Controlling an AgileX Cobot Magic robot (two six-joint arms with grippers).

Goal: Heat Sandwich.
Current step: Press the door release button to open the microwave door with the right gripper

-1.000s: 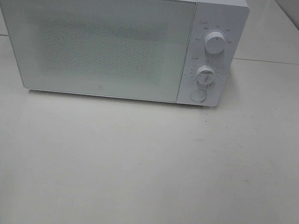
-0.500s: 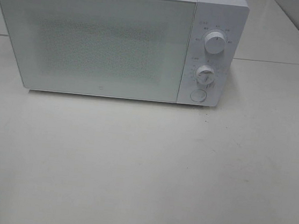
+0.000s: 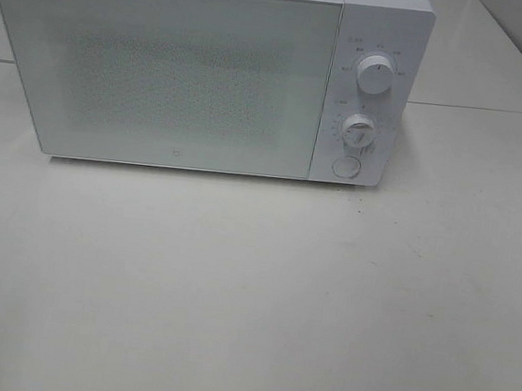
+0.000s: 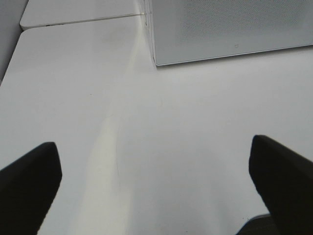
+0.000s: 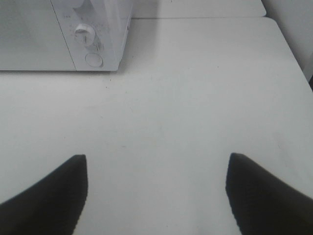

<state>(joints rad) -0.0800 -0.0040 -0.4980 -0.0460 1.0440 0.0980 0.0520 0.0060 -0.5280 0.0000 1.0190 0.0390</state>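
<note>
Microwave (image 3: 205,66) status, as I read it from the remote station: the white unit fills the upper left and centre of the high view and stands on the pale table (image 3: 249,298). Its door (image 3: 162,71) is shut flush with the casing. The door window is frosted and speckled, and I cannot make out anything behind it.

Control panel: it is at the right end of the unit. The upper knob (image 3: 375,76) sits above the lower knob (image 3: 358,131), and the round button (image 3: 344,166) sits just under the lower knob. The markings around the knobs are too small for me to read.

Sandwich: I cannot tell where it is. No camera shows it.

Left gripper (image 4: 152,144): released. Its two dark fingers (image 4: 29,181) are spread wide, with only bare table between them. It hangs above the table, well apart from the microwave, facing the unit's left front corner.

Right gripper (image 5: 156,157): released as well. Its dark fingers (image 5: 49,196) are wide apart and grasp nothing. It hangs above the table, well apart from the microwave, and its camera takes in the end of the unit that carries the knobs and button.

Neither gripper appears in the high view.
</note>
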